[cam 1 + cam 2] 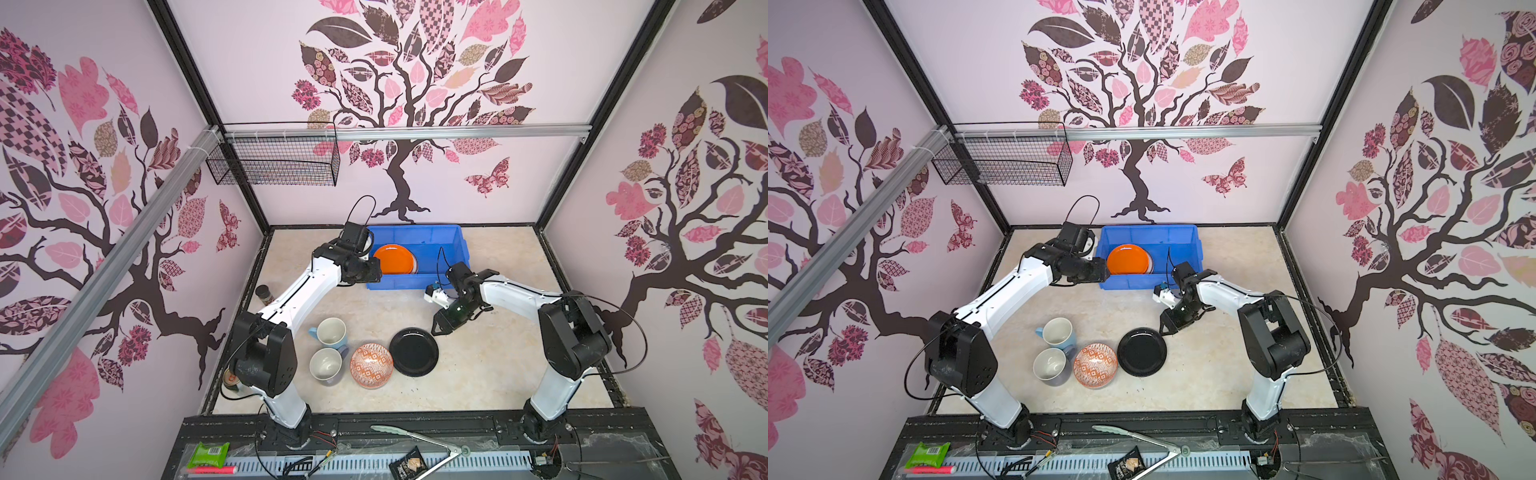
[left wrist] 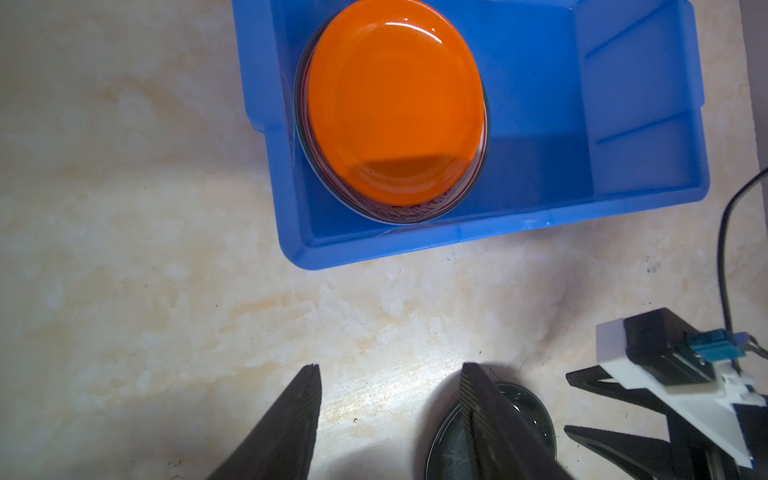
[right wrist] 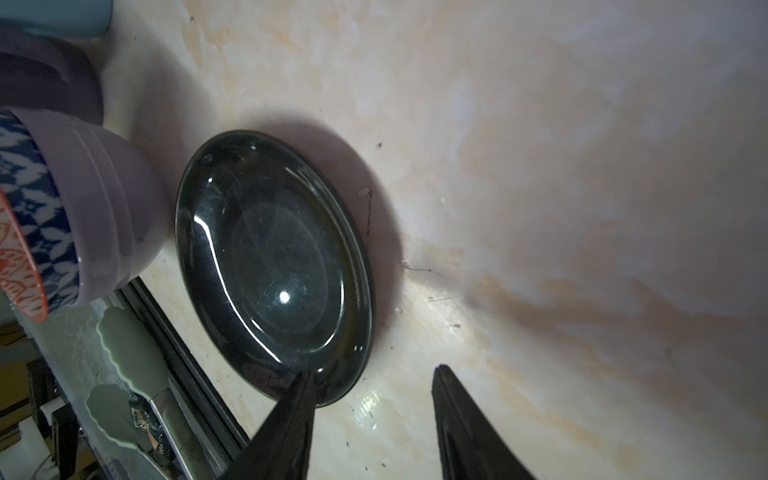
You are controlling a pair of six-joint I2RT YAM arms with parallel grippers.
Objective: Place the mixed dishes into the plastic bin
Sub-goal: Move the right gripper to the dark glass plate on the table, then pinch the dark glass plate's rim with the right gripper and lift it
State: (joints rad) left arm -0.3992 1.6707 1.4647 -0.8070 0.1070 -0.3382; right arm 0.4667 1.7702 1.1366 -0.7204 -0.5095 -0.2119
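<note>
Right gripper (image 3: 374, 370) fingers fill the foreground of the right wrist view. They are parted, one tip over the near rim of the black plate (image 3: 270, 257) and the other over bare table (image 3: 582, 208) outside it, so the gripper is open and straddles the rim with nothing gripped yet. That plate lies flat and face up at the front of the table, just right of the bowl (image 1: 371, 365) and well apart from the bin (image 1: 415, 227) at the back. Being round, it has no long axis; its hollow points up and its rim sits low against the table. The bin's long axis runs left to right in both top views, mouth up, with an orange plate (image 1: 392, 259) topping a stack in its left half. As I judge the risks, the glossy, shallow rim may slip from a pinch, or the outer finger may fail to get under the lip and shove the plate into the bowl. Held by one edge, the plate could droop or swing on the way. Left gripper (image 2: 390, 368), open and empty, hovers by the bin's near left corner, so a carry toward the stack could bring the arms together.
</note>
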